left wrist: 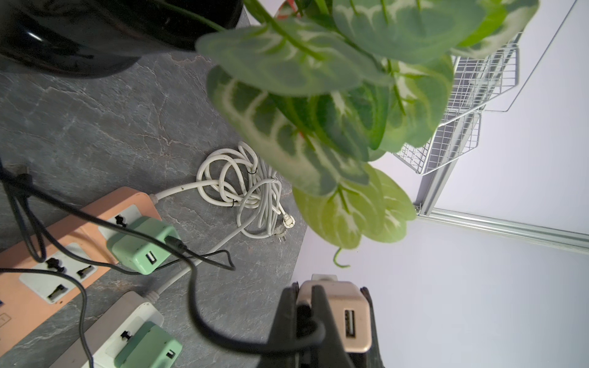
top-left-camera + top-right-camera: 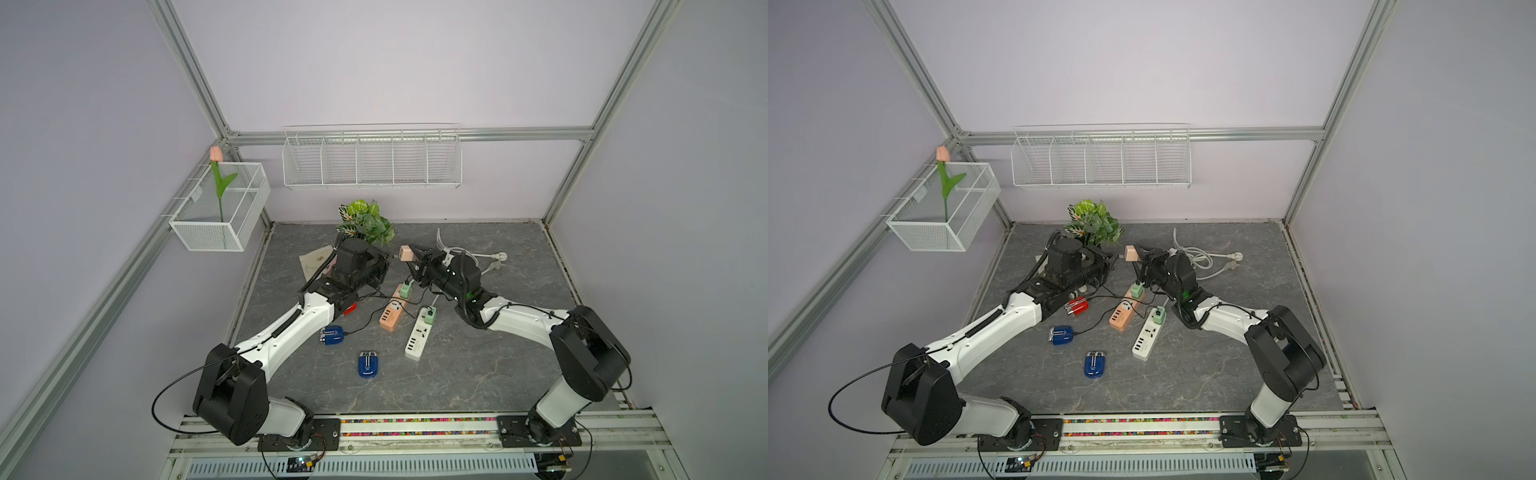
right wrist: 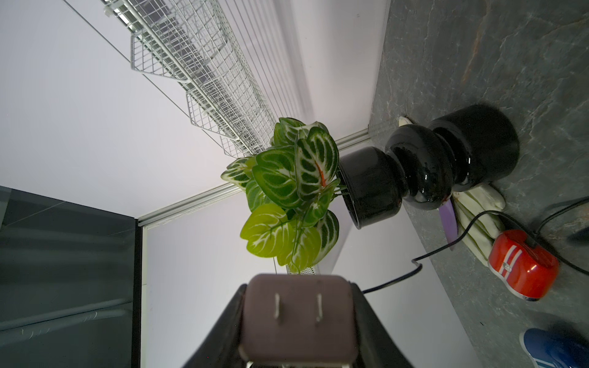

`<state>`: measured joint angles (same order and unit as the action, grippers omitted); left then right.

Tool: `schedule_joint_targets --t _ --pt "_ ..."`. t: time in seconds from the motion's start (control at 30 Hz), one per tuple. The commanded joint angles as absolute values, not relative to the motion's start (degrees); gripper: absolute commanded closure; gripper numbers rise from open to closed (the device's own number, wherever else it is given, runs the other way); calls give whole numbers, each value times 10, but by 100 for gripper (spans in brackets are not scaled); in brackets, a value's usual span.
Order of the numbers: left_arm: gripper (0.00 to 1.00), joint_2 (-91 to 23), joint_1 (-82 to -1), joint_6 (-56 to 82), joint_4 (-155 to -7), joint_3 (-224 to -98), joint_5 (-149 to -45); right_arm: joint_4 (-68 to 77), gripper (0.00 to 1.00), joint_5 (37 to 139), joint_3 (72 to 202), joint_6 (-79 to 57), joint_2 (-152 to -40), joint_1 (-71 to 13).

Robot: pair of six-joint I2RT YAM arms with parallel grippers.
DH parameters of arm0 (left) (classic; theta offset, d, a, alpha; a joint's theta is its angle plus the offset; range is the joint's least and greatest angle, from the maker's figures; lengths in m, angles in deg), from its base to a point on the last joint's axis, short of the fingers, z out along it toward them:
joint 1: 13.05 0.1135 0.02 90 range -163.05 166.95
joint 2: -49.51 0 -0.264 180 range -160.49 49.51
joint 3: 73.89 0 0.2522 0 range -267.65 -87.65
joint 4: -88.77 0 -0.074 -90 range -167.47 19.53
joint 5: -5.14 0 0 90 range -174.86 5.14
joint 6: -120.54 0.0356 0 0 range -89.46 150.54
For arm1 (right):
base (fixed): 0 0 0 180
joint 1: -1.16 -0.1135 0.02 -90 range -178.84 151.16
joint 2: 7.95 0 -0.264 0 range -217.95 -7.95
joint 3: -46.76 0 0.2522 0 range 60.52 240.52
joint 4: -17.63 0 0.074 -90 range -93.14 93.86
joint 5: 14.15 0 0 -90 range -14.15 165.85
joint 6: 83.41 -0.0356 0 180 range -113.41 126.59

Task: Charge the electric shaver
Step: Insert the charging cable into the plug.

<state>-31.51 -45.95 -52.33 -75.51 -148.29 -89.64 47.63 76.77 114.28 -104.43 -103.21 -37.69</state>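
Top views, from the left wall inward: white wire basket [image 2: 208,237] hung on the frame, pink tulip [image 2: 215,153] upright in it. On the grey surface [image 2: 478,374], tucked close under the left forearm, red shaver [image 2: 1076,306] with a black lead out of one end. Nearer the camera, blue shaver [image 2: 332,335] lying flat, also on a lead; a little right and nearer again, second blue shaver [image 2: 368,364], apart from both. Behind these, by the back wall, leafy plant [image 2: 365,220] in a black vase [image 3: 446,159]. Above it on the wall, long wire rack [image 2: 372,158] with dividers. Mid-scene and raised above the surface, left fingers [image 1: 285,315] closed tight on the plug end of a black cable [image 1: 191,293], plug tip just beside the beige adapter [image 2: 406,252]; apparently the red shaver's own lead, though hard to trace among the crossing wires. Below that pair, orange power strip [image 2: 390,320] with a green adapter [image 2: 405,289] plugged in, then white power strip [image 2: 417,343] with a second green adapter [image 2: 428,314]. Right wrist view: right fingers [image 3: 223,337] clamped on the beige adapter's two sides, both prongs facing the lens, adapter held clear of the surface. Farthest right, coiled white cord [image 2: 1196,257] loose on the surface behind the right arm.
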Motion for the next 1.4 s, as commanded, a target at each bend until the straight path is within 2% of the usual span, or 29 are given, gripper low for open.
schedule_joint_targets --t 0.0,1.37 --pt "100 -324 -464 -515 -765 -1504 -901 487 93 769 1144 -1091 -1033 -383" --pt "100 -352 -476 -495 -776 -1521 -893 493 93 740 1158 -1140 -1027 -406"
